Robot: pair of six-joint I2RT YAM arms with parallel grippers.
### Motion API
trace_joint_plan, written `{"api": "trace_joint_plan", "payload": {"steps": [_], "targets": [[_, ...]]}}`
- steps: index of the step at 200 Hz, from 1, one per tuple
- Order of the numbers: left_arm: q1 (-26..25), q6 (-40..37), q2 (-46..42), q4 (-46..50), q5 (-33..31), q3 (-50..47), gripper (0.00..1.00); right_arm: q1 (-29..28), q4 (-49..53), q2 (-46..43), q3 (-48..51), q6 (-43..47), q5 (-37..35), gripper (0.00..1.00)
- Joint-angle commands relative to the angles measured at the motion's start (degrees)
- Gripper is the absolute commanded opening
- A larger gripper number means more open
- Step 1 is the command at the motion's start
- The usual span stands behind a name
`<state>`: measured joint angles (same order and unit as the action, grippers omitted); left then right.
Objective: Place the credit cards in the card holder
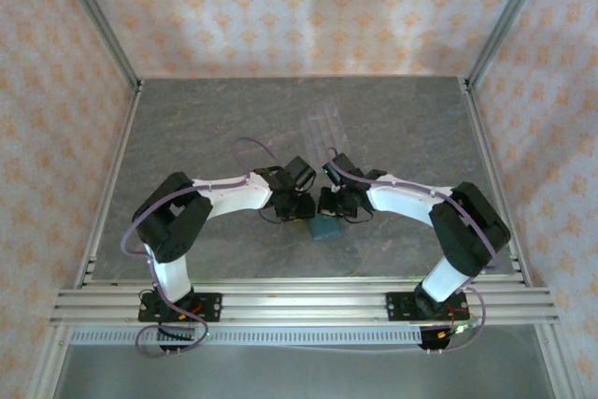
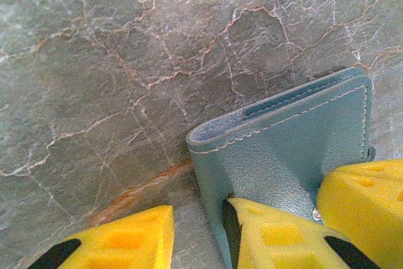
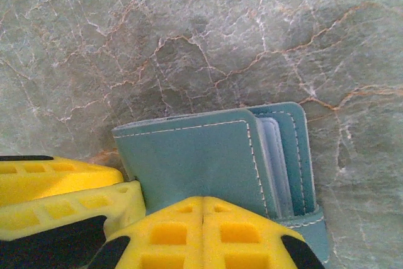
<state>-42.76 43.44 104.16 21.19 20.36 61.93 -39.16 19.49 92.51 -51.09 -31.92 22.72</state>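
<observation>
The work surface is a flat grey-green stone-patterned tabletop [image 1: 187, 137] crossed by thin white and rust-coloured veins [image 2: 145, 187]. A clear ridged plastic tray [image 1: 325, 123] lies flat on the far half of the tabletop, near its centre line. Pale wallpapered walls [image 1: 308, 7] with a repeating orange motif enclose the back and both sides. Slanted aluminium frame posts [image 1: 96, 16] rise at the far corners. Parallel aluminium rails [image 1: 299, 304] run along the near edge, with a white slotted strip [image 1: 280, 334] just in front of them.

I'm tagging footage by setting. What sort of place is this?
Likely a robot test cell: silvery aluminium frame posts, orange-patterned backdrop walls, two white arms bolted to a rail beside a grey marbled tabletop.
</observation>
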Motion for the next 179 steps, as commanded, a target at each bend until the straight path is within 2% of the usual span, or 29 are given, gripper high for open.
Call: {"api": "trace_joint_plan", "payload": {"steps": [1, 179], "targets": [[-1.31, -0.81, 2.49, 1.22, 0.25, 0.54, 0.3, -0.18, -0.79, 2.23, 2.15, -0.15, 2.06, 0.0], [-1.27, -0.46, 3.91, 1.32, -0.5, 0.95, 0.29, -0.13, -2.98, -1.08, 4.82, -2.01, 6.52, 0.0]]}}
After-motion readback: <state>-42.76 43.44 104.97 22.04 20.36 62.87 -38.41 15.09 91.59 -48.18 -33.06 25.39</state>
